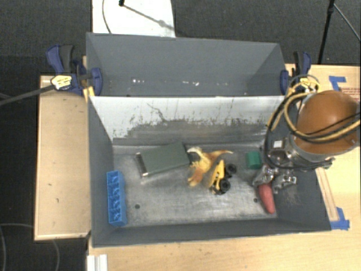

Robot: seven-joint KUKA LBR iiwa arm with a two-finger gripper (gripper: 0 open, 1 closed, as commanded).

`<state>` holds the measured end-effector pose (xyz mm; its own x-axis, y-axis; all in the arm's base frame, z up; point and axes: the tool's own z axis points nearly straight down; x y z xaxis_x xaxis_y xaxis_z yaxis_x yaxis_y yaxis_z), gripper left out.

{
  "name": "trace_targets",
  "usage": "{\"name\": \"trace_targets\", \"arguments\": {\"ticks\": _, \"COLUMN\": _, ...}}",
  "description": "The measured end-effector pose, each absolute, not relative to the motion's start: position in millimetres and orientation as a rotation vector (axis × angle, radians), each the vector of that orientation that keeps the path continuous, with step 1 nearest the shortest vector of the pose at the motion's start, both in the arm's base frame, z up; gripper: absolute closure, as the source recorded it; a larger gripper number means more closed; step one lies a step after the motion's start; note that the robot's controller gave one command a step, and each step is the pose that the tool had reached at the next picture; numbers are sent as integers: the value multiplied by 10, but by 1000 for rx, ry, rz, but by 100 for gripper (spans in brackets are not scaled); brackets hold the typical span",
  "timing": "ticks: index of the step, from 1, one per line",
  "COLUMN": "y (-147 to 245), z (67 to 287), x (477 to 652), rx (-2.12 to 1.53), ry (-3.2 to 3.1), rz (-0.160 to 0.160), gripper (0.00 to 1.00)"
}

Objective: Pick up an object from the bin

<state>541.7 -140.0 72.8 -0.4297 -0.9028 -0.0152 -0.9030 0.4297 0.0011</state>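
My gripper (274, 180) hangs at the right side of the bin, under the orange-domed wrist. Directly below it lies a red elongated thing (267, 199), tilted, near the bin's front right corner; the metal fingers sit just above its upper end, apart from it as far as I can tell. A small green block (254, 160) rests to the gripper's left, close to the bin's back wall. Whether anything is between the fingers is hidden by the wrist.
A yellow toy with black wheels (219, 176) and a yellow toy animal (201, 164) lie at the bin's centre. A grey-green flat box (163, 159) lies left of them. A blue toothed brick (115, 197) stands along the left wall.
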Motion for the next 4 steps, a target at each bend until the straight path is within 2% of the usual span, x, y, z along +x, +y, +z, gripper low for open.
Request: {"name": "trace_targets", "arguments": {"ticks": 4, "y": -1387, "z": 788, "x": 5408, "rx": -1680, "ry": 2649, "rz": 10, "gripper": 100}}
